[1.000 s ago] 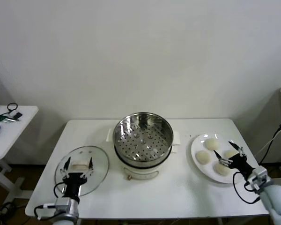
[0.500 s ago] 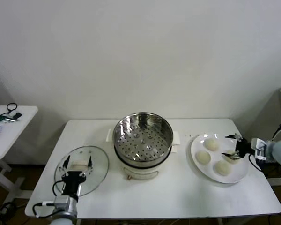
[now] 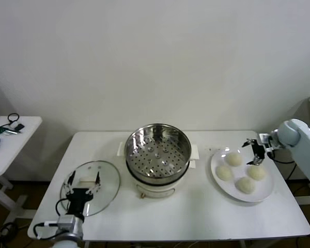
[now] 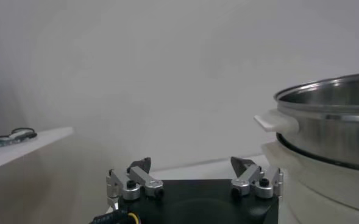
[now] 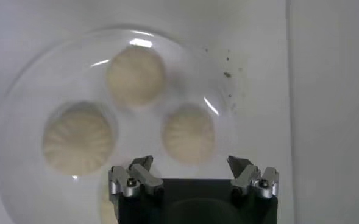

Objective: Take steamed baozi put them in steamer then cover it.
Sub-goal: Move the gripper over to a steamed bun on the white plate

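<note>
Right pincer (image 3: 255,153) hangs spread wide right over the plate (image 3: 220,181), holding nothing, so basically nothing's done yet: all four baozi (image 3: 233,159) sit just below it, and the steamer (image 3: 157,150) off to its side is empty. Left pincer (image 3: 83,188), also spread, hovers above the cover (image 3: 108,175) lying on the counter (image 3: 196,212).
</note>
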Controlling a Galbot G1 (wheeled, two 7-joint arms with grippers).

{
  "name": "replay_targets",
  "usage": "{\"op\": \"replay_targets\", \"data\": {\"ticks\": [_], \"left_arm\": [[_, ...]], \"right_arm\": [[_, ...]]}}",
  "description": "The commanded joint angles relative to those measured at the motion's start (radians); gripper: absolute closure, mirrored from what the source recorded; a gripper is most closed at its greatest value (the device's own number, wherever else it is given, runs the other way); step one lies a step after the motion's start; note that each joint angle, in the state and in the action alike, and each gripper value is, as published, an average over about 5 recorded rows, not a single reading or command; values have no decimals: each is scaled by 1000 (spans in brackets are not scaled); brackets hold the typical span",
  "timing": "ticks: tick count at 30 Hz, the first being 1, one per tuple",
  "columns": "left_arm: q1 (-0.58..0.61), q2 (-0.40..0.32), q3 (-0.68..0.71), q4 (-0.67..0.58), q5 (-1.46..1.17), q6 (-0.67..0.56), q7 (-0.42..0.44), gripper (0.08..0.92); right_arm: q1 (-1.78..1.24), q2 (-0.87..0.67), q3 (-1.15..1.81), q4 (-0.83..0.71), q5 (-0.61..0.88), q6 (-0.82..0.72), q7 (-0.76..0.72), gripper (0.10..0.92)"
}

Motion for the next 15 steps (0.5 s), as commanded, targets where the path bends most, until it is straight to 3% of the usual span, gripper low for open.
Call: {"op": "replay_targets", "data": {"ticks": [1,15], "left_arm": [[-2,10,0,-9,1,14,-2,177],[-3,19,-2,11,9,14,-12,177]], "right_arm": [[151,120,-161,-185,-61,27,-46,203],[97,226,-93,-296,-145,36,-31,203]]}}
